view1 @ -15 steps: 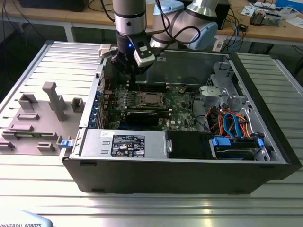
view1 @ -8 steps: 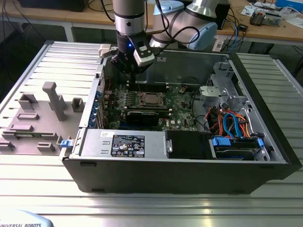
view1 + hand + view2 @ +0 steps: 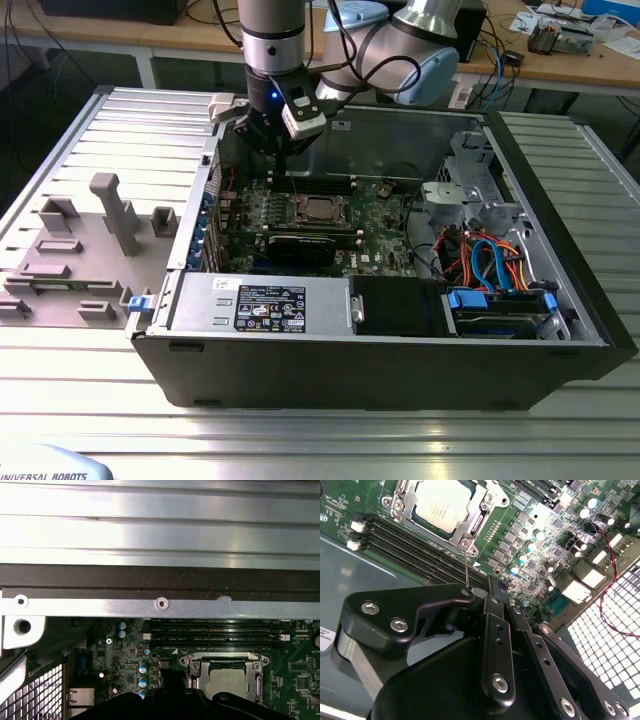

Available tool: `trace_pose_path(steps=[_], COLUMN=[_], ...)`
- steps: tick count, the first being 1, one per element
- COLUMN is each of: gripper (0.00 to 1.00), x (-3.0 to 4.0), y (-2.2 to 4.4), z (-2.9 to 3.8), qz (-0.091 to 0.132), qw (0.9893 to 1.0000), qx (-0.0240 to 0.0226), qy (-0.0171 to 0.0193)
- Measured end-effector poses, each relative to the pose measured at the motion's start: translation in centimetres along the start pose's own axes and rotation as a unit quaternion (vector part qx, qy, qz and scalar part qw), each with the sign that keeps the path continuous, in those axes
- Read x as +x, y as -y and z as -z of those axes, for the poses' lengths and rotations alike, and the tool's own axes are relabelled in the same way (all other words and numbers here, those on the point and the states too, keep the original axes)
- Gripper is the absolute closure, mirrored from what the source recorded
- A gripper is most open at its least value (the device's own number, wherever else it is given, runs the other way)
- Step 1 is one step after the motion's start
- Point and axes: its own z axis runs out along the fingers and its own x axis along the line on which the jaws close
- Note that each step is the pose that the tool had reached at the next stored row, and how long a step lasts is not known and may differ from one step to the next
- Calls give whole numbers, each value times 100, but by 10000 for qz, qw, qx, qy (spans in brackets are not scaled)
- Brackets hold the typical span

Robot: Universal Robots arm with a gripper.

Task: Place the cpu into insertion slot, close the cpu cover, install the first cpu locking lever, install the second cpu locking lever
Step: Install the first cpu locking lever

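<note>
Near the case wall, hand near cpu (seated)

An open black computer case lies on a ribbed metal table. Its silver power supply sits along the near wall, with blue and orange cables toward the exterior view's right. A grey fixture plate lies at the exterior view's left, and wooden benches cross the top.

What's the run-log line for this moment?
cpu: seated in insertion slot | cpu cover: down around it | hand: above board by slot, thin lever standing upright at its tip | lever latching: unclear
</note>
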Motion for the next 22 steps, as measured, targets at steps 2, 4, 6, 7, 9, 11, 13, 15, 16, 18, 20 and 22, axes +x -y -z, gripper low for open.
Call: trace_pose_path(steps=[2, 4, 6, 7, 9, 11, 13, 15, 16, 18, 20, 22], gripper=[89, 89, 89, 89, 89, 89, 89, 89, 89, 89, 89, 89], x=[0, 1, 1, 1, 2, 1, 1, 1, 1, -6, -23, -46], y=[0, 0, 0, 0, -1, -17, -27, -44, -52, -64, -67, -69], z=[0, 0, 0, 0, 0, 0, -1, -1, -2, -2, -3, -4], qz=[0, 0, 0, 0, 0, 3, 9, 17, 19, 20, 20, 20], qw=[10000, 10000, 10000, 10000, 10000, 10000, 10000, 10000, 10000, 10000, 10000, 10000], qx=[0, 0, 0, 0, 0, 0, 0, -1, -1, -1, 0, 0], qy=[0, 0, 0, 0, 0, 0, 0, 0, 0, -1, -1, -1])
